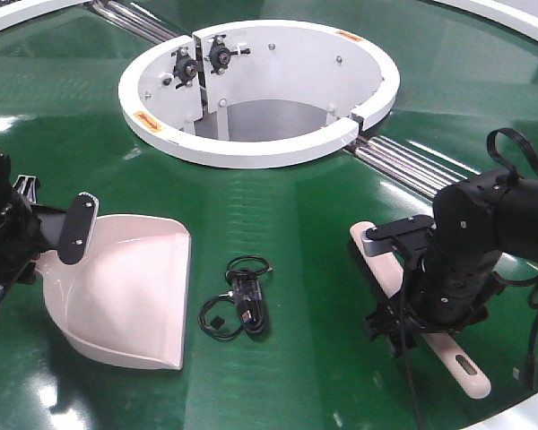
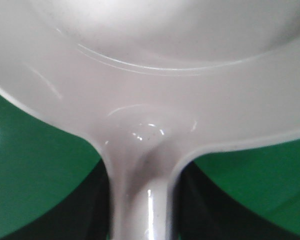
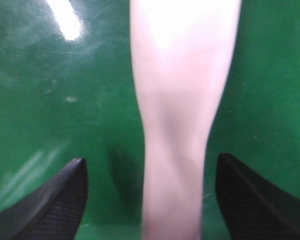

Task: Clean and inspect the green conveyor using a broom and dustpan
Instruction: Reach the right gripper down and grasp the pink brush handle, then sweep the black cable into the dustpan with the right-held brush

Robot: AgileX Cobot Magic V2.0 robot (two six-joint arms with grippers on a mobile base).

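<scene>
The green conveyor [image 1: 278,224] fills the front view, with the white ring hub [image 1: 251,148] at upper centre and steel rails [image 1: 403,166] running out from it toward the right

The dustpan [image 1: 130,287] sits at lower left, its wide lip toward the middle of the frame. A small black cable bundle [image 1: 240,305] lies on the belt just right of that lip. The left gripper [image 1: 72,235] meets the pan's back wall, but the handle is hidden here. Only the left wrist view shows the handle, running down the frame with dark fingers [image 2: 97,205] pressed against either side, pinching it

At lower right the broom [image 1: 377,262] lies flat on the belt, slotted end toward the bottom edge, its middle covered by the right arm. The right wrist view shows what that arm hides: the right gripper [image 3: 155,200] is spread wide, green belt showing between each finger and the pale handle
</scene>
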